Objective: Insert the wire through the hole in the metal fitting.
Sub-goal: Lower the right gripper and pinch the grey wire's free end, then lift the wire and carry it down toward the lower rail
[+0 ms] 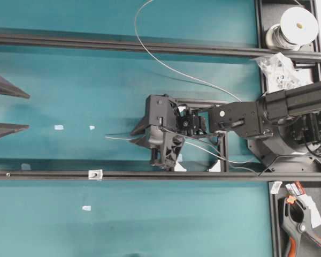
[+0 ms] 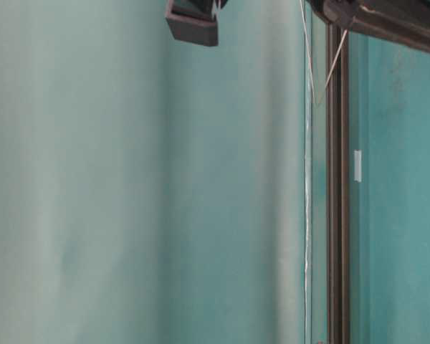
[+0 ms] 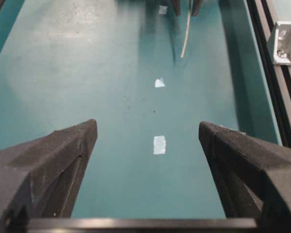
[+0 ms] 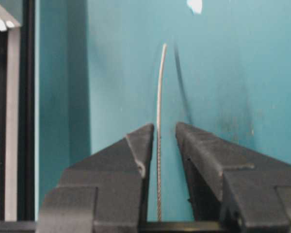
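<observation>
The right gripper point(image 1: 132, 134) reaches in from the right side of the overhead view to the middle of the teal table point(image 1: 96, 85), pointing left. From its wrist camera the wire point(image 4: 159, 126) runs straight up between the two black fingers point(image 4: 136, 150), close against the left one, with a narrow gap to the right one; the jaws are nearly together around the wire, though I cannot tell whether they actually pinch it. The wire's free end sticks out past the fingertips over bare table (its thin shadow lies just beside it). Overhead, the rest of the wire sweeps in a wide curve from the top of the table, passes under the right arm and loops back near the lower black rail point(image 1: 150, 175).

The metal fitting point(image 1: 96, 173) sits on that lower rail, left of the right gripper and well apart from the wire's tip. In the left wrist view it shows at the upper right on the rail.

The left gripper point(image 3: 148, 141) rests at the left edge of the table with its jaws wide apart and nothing between them, above small white tape scraps point(image 3: 159, 144).

A spool point(image 1: 293, 28) and an orange-handled clamp point(image 1: 302, 225) lie at the right; a label point(image 1: 295, 188) beside the clamp carries print too small to read.
</observation>
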Robot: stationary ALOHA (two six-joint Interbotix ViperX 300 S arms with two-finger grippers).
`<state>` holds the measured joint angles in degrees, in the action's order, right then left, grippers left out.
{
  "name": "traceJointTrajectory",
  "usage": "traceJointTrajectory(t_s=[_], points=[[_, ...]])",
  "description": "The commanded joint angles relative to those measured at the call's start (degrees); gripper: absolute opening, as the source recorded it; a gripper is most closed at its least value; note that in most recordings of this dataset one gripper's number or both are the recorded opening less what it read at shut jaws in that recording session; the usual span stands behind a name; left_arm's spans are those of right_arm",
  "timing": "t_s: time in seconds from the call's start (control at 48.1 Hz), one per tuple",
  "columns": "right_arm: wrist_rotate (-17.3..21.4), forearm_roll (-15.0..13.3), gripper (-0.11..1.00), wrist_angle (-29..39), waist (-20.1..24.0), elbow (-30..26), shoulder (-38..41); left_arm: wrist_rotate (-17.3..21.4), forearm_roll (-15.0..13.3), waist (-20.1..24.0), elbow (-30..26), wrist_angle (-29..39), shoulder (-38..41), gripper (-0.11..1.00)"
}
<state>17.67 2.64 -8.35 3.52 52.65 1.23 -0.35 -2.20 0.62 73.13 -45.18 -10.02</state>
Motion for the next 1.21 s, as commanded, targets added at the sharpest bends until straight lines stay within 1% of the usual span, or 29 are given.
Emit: traceJointTrajectory(t_s=[0.0, 0.125, 0.187, 0.229, 0.353, 0.374, 0.873, 1.06, 1.185], points=[[0.26, 0.00, 0.30, 1.14, 0.00, -0.70, -1.85, -0.09, -0.09, -0.09, -0.79, -0.35, -0.35, 0.76], [0.26, 0.00, 0.27, 0.70, -0.09, -0.35, -2.02, -0.09, -0.09, -0.09, -0.79, -0.35, -0.35, 0.76], [0.26, 0.00, 0.25, -0.09, -0.18, -0.26, -2.02, -0.09, 0.00, -0.09, -0.79, -0.26, -0.44, 0.76], [0.26, 0.00, 0.21, -0.88, -0.26, -0.18, -2.02, -0.09, 0.00, -0.09, -0.70, -0.26, -0.44, 0.76], [0.26, 0.00, 0.01, -2.55, -0.35, 0.00, -2.02, -0.09, -0.09, -0.09, -0.62, -0.18, -0.53, 0.76], [0.26, 0.09, 0.00, -2.64, -0.35, 0.09, -2.02, -0.09, -0.09, -0.09, -0.62, -0.18, -0.53, 0.76], [0.18, 0.00, 0.00, -6.06, -0.35, 0.62, -2.20, -0.09, -0.09, -0.09, -0.53, -0.18, -0.70, 0.76], [-0.26, -0.09, 0.00, -5.80, -1.05, 0.70, -5.36, -0.09, -0.09, -0.09, -0.53, -0.18, -0.79, 0.76], [-0.79, -1.05, 0.00, -5.63, -1.49, 1.05, -8.44, 0.00, -0.09, -0.09, -0.53, -0.18, -0.79, 0.76]])
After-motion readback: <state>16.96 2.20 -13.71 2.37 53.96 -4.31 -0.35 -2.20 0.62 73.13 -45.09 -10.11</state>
